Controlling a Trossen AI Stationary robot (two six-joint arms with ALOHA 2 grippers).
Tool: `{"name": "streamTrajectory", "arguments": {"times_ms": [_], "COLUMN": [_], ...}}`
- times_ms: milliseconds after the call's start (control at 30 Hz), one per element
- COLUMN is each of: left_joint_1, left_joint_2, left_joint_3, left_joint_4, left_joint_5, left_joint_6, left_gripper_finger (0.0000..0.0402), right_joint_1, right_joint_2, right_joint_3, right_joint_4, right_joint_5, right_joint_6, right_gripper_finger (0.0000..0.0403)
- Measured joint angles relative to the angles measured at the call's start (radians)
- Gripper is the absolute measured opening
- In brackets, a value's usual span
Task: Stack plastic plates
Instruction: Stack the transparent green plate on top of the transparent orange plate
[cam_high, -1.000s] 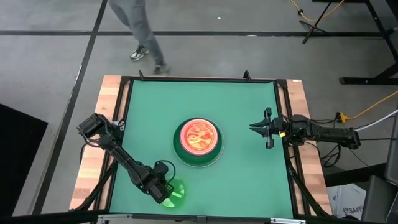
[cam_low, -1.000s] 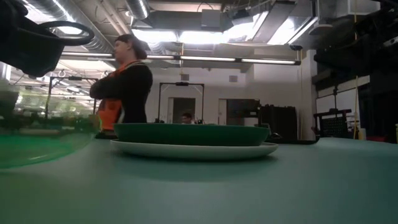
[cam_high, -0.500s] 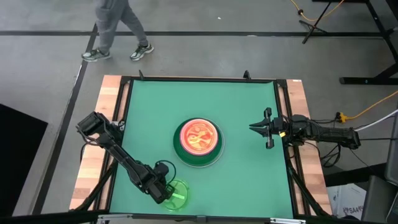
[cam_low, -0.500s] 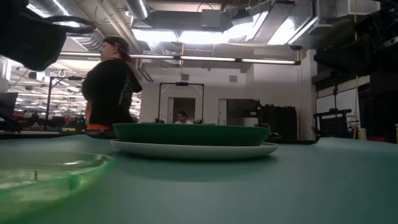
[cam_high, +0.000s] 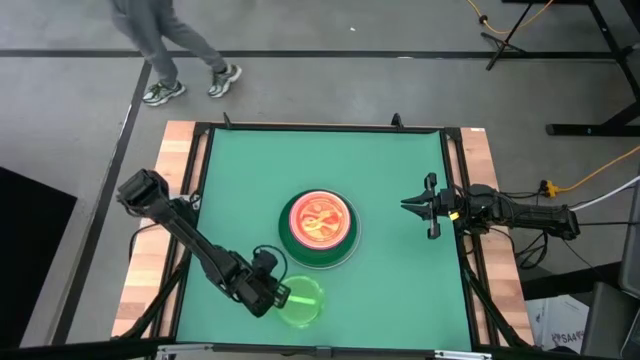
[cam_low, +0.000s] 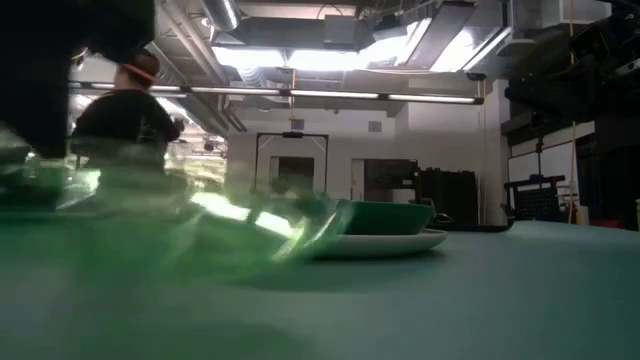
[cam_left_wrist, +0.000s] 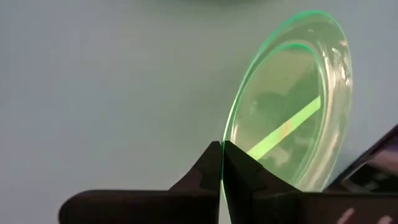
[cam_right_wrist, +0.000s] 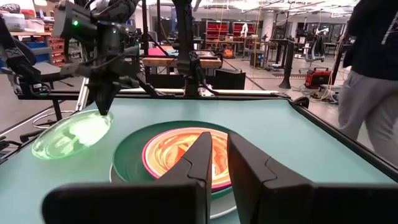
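— What has changed since a second ago?

— The left gripper (cam_high: 281, 296) has its jaws clamped on the rim of the lime green plate (cam_high: 301, 301). The plate has come off the counter (cam_high: 400, 180), tilted, and shifted from the near-left corner toward the stack (cam_high: 319, 228). In the low view it is now a green blur across the left. The walking person (cam_high: 165, 45) has moved farther left.

— And the right gripper (cam_high: 412, 206)?

— Unmoved at the right edge, jaws a narrow gap apart, holding nothing.

— The surface, the room?

— A green counter with wooden side strips. The stack sits mid-counter: pale plate, dark green, then pink-rimmed orange on top. Behind: grey floor, ceiling lights, workshop benches.
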Motion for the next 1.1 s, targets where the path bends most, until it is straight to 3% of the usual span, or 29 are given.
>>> {"name": "streamTrajectory", "arguments": {"times_ms": [167,367,1100], "left_joint_1": [0.055,0.149,0.569], "left_joint_2": [-0.042,-0.065,-0.065], "left_joint_3": [0.0,0.001,0.002], "left_joint_4": [0.002,0.007,0.102], "left_joint_5": [-0.055,-0.048,0.193], "left_joint_6": [0.018,0.12,0.626], "left_gripper_finger": [0.0,0.0,0.0], "right_joint_1": [0.0,0.0,0.0], "right_joint_2": [0.0,0.0,0.0], "right_joint_3": [0.0,0.0,0.0], "right_joint_4": [0.0,0.0,0.0], "right_joint_5": [0.0,0.0,0.0], "right_joint_6": [0.0,0.0,0.0], "right_gripper_finger": [0.004,0.004,0.004]}}
